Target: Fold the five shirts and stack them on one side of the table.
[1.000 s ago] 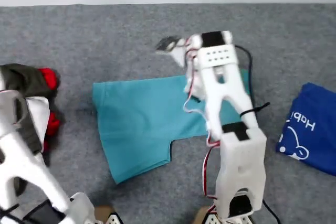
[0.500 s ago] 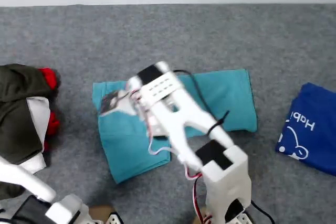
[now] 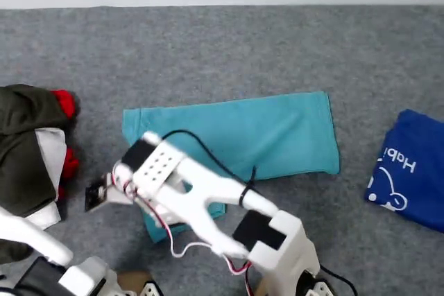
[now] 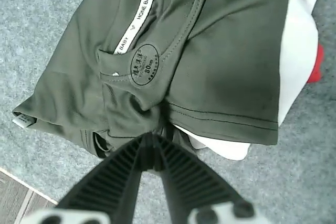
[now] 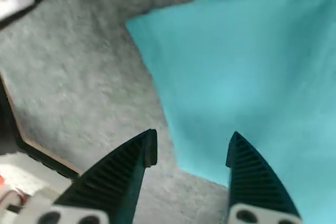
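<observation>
Fingers (image 4: 118, 179) of the left gripper (image 4: 152, 149) are pressed together with no gap. Their tips hover well above the crumpled edge of the olive shirt (image 4: 210, 66), and I cannot tell whether any cloth is pinched between them. That shirt tops a loose pile at the left edge of the grey tabletop (image 3: 208, 46). In the high view the olive shirt (image 3: 28, 136) lies over a white shirt (image 3: 52, 149), with a red shirt (image 3: 64, 103) showing at the pile's far side and again beside the white one. Well to the right of the pile, the right gripper (image 3: 96, 196) is low over the tabletop, its arm crossing the near left corner of the teal shirt (image 3: 263, 133). In the right wrist view its fingers (image 5: 123, 169) are spread wide and hold nothing. One is over bare tabletop (image 5: 79, 77) and the other over the teal shirt (image 5: 252, 66), so the gap straddles the shirt's edge. The teal shirt lies flat in the middle of the tabletop, stretched sideways. Well apart from it, at the right edge, a folded blue shirt (image 3: 409, 168) lies with a white print facing up.
</observation>
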